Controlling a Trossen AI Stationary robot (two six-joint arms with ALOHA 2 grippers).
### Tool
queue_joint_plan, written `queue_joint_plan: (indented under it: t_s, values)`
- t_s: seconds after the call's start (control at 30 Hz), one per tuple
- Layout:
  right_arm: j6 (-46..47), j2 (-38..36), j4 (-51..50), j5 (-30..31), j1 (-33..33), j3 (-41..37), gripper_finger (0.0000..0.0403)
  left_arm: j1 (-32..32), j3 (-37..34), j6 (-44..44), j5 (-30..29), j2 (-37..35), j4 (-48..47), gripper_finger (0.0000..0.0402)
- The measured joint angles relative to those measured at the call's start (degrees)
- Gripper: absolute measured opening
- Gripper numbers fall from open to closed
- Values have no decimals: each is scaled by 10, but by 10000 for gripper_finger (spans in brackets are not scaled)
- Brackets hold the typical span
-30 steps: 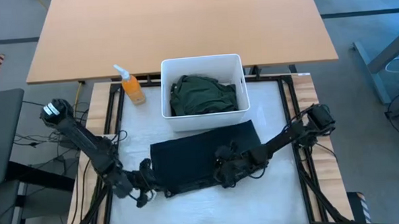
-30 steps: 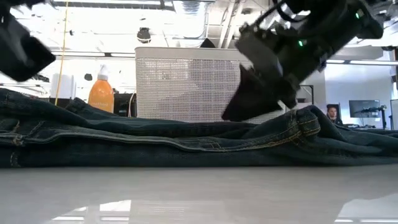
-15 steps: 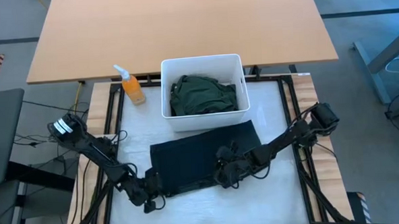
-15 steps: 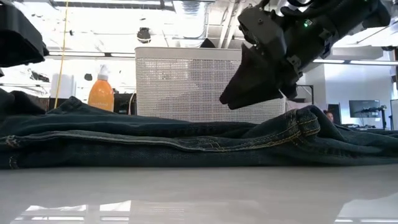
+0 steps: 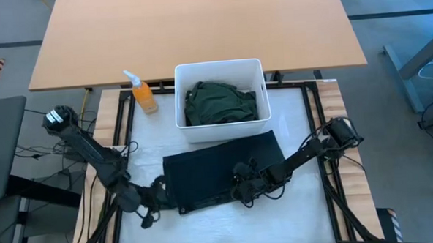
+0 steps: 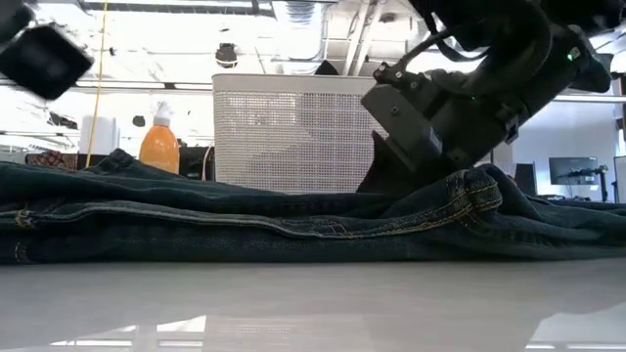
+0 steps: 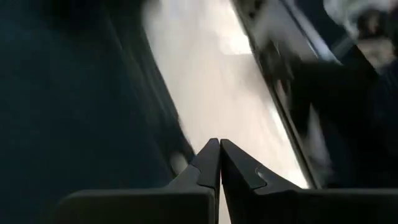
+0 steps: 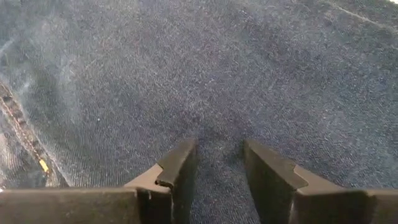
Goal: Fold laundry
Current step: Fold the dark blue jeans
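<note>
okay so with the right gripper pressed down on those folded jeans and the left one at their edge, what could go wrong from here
1. The right gripper stands open, its fingers pressing into the folded jeans; closing might pinch several layers and drag the fold apart.
2. The left gripper is shut beside the jeans' left edge, holding nothing; sliding inward could bunch that edge.
3. The white bin with the green garment touches the jeans' far edge, so pushing the jeans may shove it.

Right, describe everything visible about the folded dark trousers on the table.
The trousers are dark blue denim with tan seam stitching, folded into a flat, slightly skewed rectangle on the white table, just in front of the white bin. The open right gripper presses down on the cloth; the shut left gripper sits off their left edge.
</note>
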Motion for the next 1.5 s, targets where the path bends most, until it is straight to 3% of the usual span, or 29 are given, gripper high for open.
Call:
queue_joint_plan:
  t_s: [0.13,0.2,0.33,0.4,0.6,0.73,0.83,1.1,1.27,1.5]
  values:
    - [1,-9,-4,-17,-1,0,166,10,1,83,-183,-40,-19,0]
    - [-10,-26,-9,-24,0,0,166,28,1,88,-235,-42,-42,0]
    - [-27,-76,-23,-33,11,0,166,82,1,25,-244,-22,-96,0]
    - [8,-105,-61,-23,20,0,166,104,0,-29,-243,3,-133,0]
    - [241,-199,-334,71,63,0,166,145,0,-144,-203,111,-191,0]
    - [413,-236,-528,42,83,-11,169,151,1,-162,-187,178,-174,0]
    - [489,-268,-600,-4,85,-41,181,151,1,-169,-189,205,-160,0]
    - [495,-382,-571,-65,69,-150,245,140,5,-153,-141,166,-171,0]
    - [474,-446,-430,-65,65,-255,262,119,5,-127,-127,92,-174,0]
    - [445,-461,-301,-58,63,-348,263,87,5,-92,-165,11,-157,0]
